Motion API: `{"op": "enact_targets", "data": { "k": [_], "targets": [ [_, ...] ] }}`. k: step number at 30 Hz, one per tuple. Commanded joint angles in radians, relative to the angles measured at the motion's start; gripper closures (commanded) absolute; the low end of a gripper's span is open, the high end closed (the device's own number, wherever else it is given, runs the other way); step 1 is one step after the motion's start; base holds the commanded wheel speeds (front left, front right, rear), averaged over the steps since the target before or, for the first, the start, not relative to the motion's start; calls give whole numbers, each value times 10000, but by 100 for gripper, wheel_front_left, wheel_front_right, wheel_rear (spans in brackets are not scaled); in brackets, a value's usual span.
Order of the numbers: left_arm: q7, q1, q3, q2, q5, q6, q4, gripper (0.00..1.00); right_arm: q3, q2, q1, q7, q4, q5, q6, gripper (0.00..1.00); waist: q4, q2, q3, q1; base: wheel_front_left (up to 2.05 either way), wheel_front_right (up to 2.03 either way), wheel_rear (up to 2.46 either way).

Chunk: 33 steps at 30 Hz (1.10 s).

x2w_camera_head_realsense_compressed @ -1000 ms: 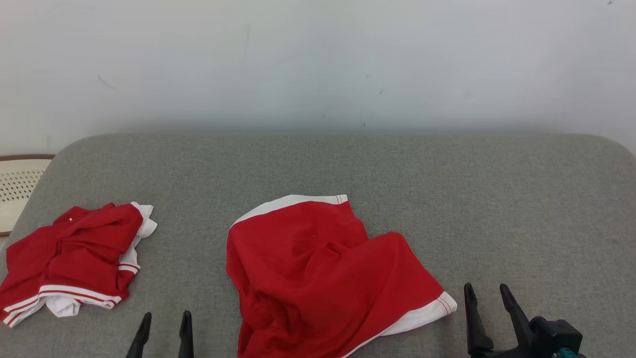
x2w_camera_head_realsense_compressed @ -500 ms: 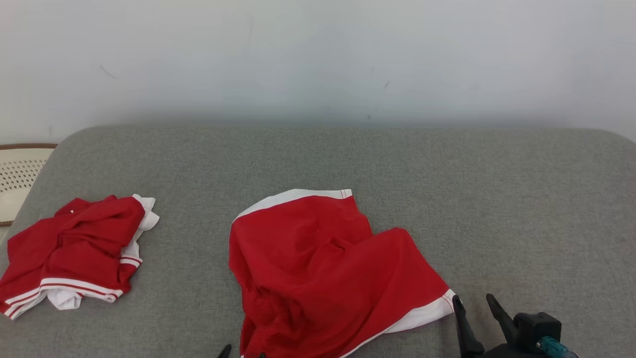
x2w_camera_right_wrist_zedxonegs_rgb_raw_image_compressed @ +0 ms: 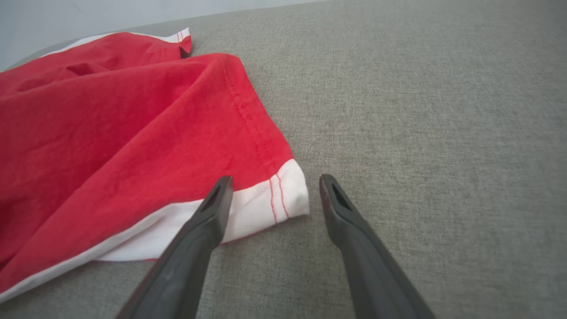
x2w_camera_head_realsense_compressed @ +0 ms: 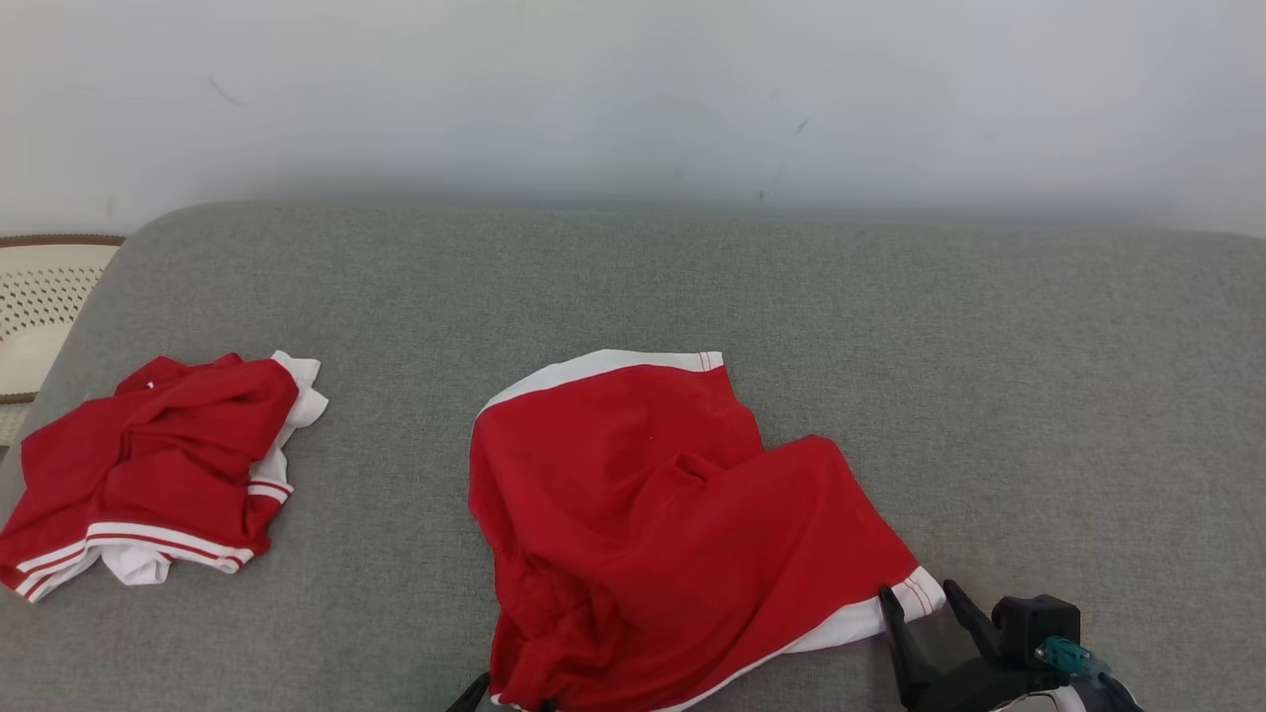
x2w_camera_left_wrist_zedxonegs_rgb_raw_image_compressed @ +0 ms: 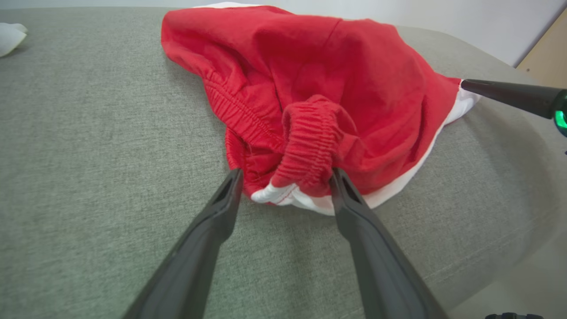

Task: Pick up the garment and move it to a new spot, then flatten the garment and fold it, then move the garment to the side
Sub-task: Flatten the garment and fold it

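My left claw (x2w_camera_left_wrist_zedxonegs_rgb_raw_image_compressed: 287, 177) stands wide apart, one finger on either side of the bunched elastic waistband (x2w_camera_left_wrist_zedxonegs_rgb_raw_image_compressed: 310, 141) of the red garment (x2w_camera_head_realsense_compressed: 673, 524); the tips are right at the cloth but nothing is pinched. I judge I have set it there because the gathered elastic is the thickest fold on offer and gives the fingers something to bite.

My right claw (x2w_camera_right_wrist_zedxonegs_rgb_raw_image_compressed: 275, 179) is just as wide apart, low over the grey upholstered surface (x2w_camera_head_realsense_compressed: 1039, 396); it straddles the white hem corner (x2w_camera_right_wrist_zedxonegs_rgb_raw_image_compressed: 283, 195), with one finger over the white band and the other over bare grey weave, and it holds nothing either.

The garment itself lies rumpled in the lower middle of the head view; one white band runs along its upper edge and the other ends at the lower right, where the right claw waits. A second garment (x2w_camera_head_realsense_compressed: 148, 465), also red and white, sits crumpled at the left of the frame, well apart; a pale perforated basket (x2w_camera_head_realsense_compressed: 40, 307) shows at the left edge beyond it.

I read this as the approach to the first pick. Two holds at opposite ends should let the cloth come up spread out instead of in a ball. The hem corner is thin and flat, so that finger would need to slide under it close to the weave; otherwise I may catch only the top layer, or nothing.
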<state>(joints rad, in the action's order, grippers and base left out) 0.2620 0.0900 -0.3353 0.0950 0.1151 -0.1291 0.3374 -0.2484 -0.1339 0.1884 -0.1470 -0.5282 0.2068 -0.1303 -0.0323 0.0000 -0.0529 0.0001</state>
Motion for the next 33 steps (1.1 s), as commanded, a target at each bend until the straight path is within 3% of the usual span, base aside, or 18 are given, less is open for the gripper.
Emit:
{"op": "enact_targets", "data": {
  "k": [1, 4, 5, 6, 7, 8, 9, 16, 26, 33],
  "targets": [
    [29, 136, -79, 107, -10, 8, 167, 0, -96, -64, 145, -45, -164, 69, -8, 0, -31, 0, -42, -1, 0, 0, 0],
    [29, 312, -357, 94, 114, 1, 447, 0, -306, -71, 341, 17, -556, 208, -8, 0, -41, 0, -43, -1, 0, 0, 0],
    [29, 346, -484, 96, 205, -1, 560, 6, -344, -82, 415, -5, -675, 255, -7, 40, -46, 0, -33, -1, 0, 0, 0],
    [29, 404, -571, 102, 282, 0, 643, 56, -391, -83, 472, -39, -779, 295, -8, 90, -53, 0, -19, -1, 0, 0, 0],
    [29, 453, -666, 127, 360, -1, 734, 71, -447, -90, 523, -73, -885, 334, -8, 100, -57, 0, -2, -1, 0, 0, 0],
    [29, 504, -743, 147, 441, -1, 773, 98, -502, -96, 580, -184, -954, 319, -8, 100, -61, 0, 21, -1, 0, 0, 0],
    [29, 546, -752, 132, 562, -2, 726, 100, -524, -91, 624, -296, -1005, 353, -8, 100, -66, 0, 52, -1, 0, 0, 0],
    [29, -6, -191, 83, 849, 6, 273, 100, -628, -76, 264, -716, -1038, 496, -8, 100, -99, 0, 356, -1, 0, 0, 0],
    [29, -596, 218, 113, 837, 5, -510, 100, -717, -141, -816, -356, 665, 1069, -8, 100, 1, 0, 403, -1, 0, 0, 0],
    [29, 400, 125, 581, 602, 3, -783, 100, -950, -238, -229, 171, 1867, 1508, -8, 100, 247, 0, 198, -1, 0, 0, 0]
  ]
}}
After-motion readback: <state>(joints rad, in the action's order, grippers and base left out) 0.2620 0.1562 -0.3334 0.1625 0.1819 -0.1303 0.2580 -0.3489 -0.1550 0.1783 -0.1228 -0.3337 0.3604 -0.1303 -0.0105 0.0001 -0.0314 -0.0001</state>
